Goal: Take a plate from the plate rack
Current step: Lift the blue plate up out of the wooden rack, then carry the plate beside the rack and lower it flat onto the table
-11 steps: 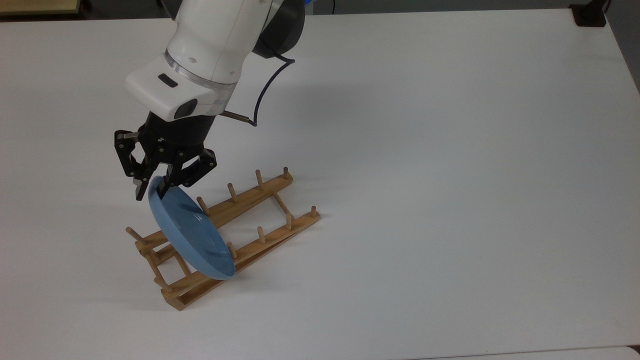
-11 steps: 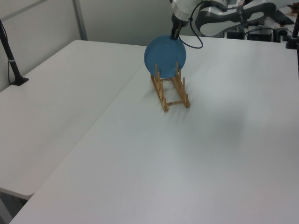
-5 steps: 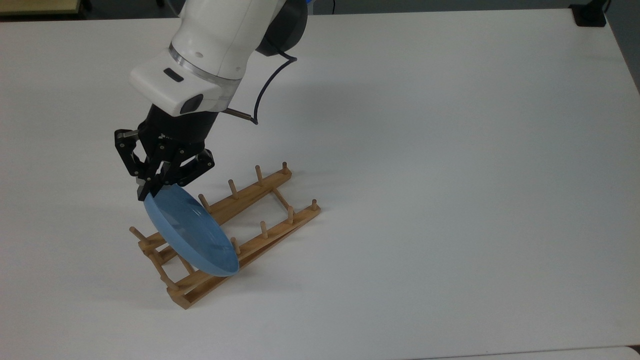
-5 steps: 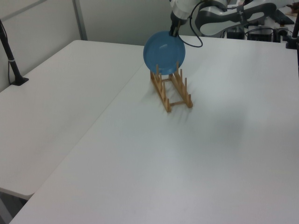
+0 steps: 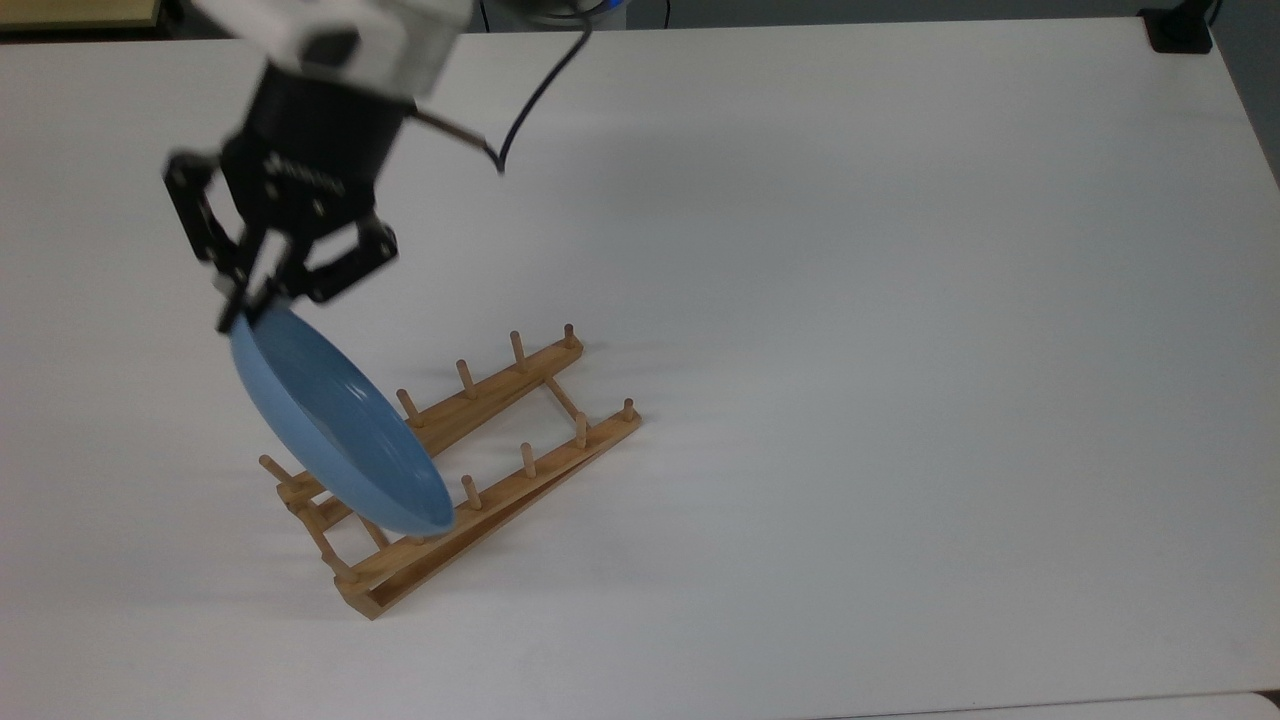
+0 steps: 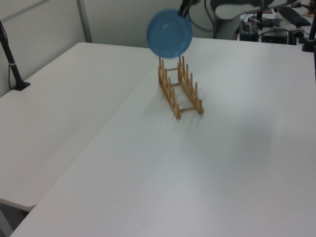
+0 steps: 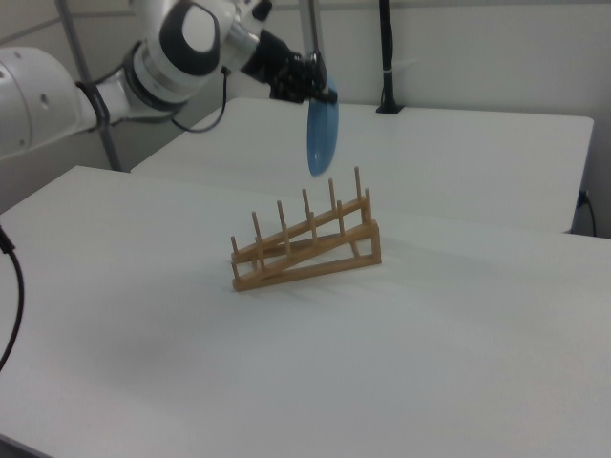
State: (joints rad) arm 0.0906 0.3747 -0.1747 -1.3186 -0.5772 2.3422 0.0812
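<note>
- The plate [image 5: 335,430] hangs on edge in the air above the rack [image 5: 470,470], pinched at its top rim; in the right view the plate [image 7: 320,127] is clear of the peg tops, with open space between its lower edge and the rack [image 7: 305,243].
- In the left view the plate [image 6: 169,33] sits above the far end of the rack [image 6: 180,91], its face turned toward the camera and not touching any peg.
- In the top view the plate's lower edge overlaps the rack's near rail, but judged by the other two views this is only the line of sight, not contact.
- Progress: the lift out of the slot looks done, since the plate is free of the pegs. What seems left is to carry it away from the rack and hold or set it wherever the pick is meant to end; the task names no place.
- The claw [image 5: 245,305] is pressed together on the plate's upper rim, fingers nearly closed with just the thin edge between them. In the right view the claw [image 7: 320,88] grips the same top edge, the plate dangling below it.
- The grip is on a narrow, glossy edge, so the plate could likely swing or slip if moved sharply.
- The rack stands on the white table [image 5: 900,300], with nothing else near it.
</note>
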